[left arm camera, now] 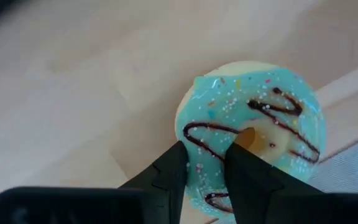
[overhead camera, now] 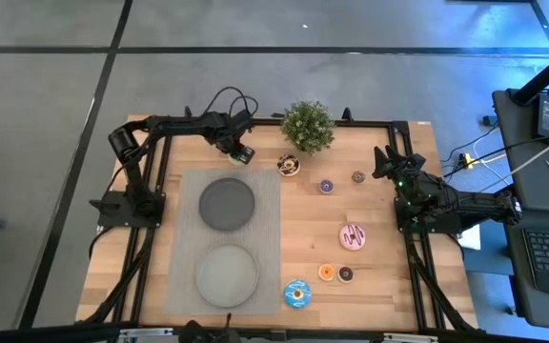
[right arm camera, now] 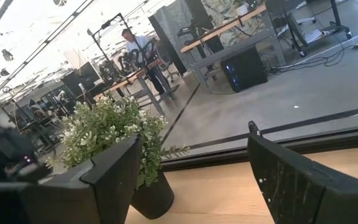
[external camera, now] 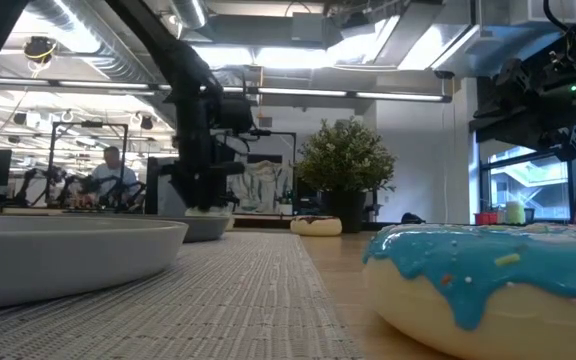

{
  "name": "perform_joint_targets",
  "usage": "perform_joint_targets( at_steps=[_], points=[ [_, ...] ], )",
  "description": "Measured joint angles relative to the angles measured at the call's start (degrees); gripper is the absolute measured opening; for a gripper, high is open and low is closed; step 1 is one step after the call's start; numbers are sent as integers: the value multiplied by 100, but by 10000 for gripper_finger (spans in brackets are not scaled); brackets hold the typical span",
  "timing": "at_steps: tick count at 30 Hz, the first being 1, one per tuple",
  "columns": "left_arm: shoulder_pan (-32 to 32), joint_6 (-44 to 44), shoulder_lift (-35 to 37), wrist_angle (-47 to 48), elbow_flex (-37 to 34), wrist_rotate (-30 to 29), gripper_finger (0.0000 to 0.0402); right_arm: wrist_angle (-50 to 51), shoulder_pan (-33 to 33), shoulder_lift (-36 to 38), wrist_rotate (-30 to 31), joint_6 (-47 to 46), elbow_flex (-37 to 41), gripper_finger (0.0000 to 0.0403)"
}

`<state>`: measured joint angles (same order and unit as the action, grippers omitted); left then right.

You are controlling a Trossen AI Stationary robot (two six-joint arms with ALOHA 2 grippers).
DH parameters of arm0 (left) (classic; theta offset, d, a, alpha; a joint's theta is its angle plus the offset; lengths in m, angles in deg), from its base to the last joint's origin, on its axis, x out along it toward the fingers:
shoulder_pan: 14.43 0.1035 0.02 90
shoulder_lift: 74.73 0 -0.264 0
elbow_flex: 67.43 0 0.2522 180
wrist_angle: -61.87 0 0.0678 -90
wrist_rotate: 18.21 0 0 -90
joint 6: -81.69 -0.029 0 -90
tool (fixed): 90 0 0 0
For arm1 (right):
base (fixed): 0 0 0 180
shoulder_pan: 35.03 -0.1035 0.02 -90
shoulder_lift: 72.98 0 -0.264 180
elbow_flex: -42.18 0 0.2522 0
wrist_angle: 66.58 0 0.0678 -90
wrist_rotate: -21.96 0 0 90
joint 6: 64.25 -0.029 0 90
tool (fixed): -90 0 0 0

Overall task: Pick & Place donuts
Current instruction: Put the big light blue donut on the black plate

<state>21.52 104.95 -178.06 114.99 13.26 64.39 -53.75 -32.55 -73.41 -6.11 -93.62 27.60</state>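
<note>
My left gripper (overhead camera: 240, 152) stands at the table's far side, just beyond the grey mat (overhead camera: 184, 186), pointing steeply down. It is shut on the green donut (left arm camera: 253, 118), which has turquoise-green glaze, sprinkles and dark drizzle. My right gripper (overhead camera: 386, 162) waits open at the far right, level, holding nothing; its fingers (right arm camera: 114, 171) stand wide apart. Two grey plates (overhead camera: 228, 203) (overhead camera: 227, 274) lie on the mat. Other donuts lie flat on the wood: chocolate-white (overhead camera: 289, 165), mini purple (overhead camera: 326, 187), pink-striped (overhead camera: 353, 235), blue (overhead camera: 296, 293). My left gripper pinches one side of the green donut's ring (left arm camera: 205, 163) between its two fingers. One fingertip (left arm camera: 236, 155) is at the hole and the other (left arm camera: 178, 155) at the outer rim. The fingers come from above, steeply slanted. Whether the donut is clear of the table, I cannot tell.
A small potted plant (overhead camera: 307, 126) stands at the far edge between the arms, close to the chocolate-white donut. Mini donuts lie at the right: brown (overhead camera: 358, 176), orange (overhead camera: 326, 272), dark (overhead camera: 345, 274). The blue donut (external camera: 488, 270) fills the low view's front.
</note>
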Motion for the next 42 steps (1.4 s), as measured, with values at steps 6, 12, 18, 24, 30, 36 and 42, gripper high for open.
perform_joint_targets(
  at_steps=[6, 12, 18, 24, 30, 36, 42],
  points=[
    [-93, -408, 568, 705, 475, -65, 96, -1, 1, 1, 0, -8, 0, 294],
    [-506, -647, 1424, 1793, 523, 92, 93, -2, 1, 2, 0, -21, 0, 294],
    [-1194, -296, 1842, 2336, 523, 109, 93, -2, 2, 2, -2, -241, 0, 294],
    [-1746, -76, 1836, 2301, -1, 76, 93, -6, 0, 2, -33, -484, 0, 294],
    [-1862, 242, 1832, 1440, -808, 2, 94, -11, 1, 2, -55, -493, 0, 294],
    [-1861, 495, 1834, 1059, -1308, 163, 91, -11, 0, 2, -57, -493, 0, 294],
    [-1864, 512, 1834, 608, -1600, 189, 93, -11, 1, 2, -59, -492, 0, 294]
  ],
)
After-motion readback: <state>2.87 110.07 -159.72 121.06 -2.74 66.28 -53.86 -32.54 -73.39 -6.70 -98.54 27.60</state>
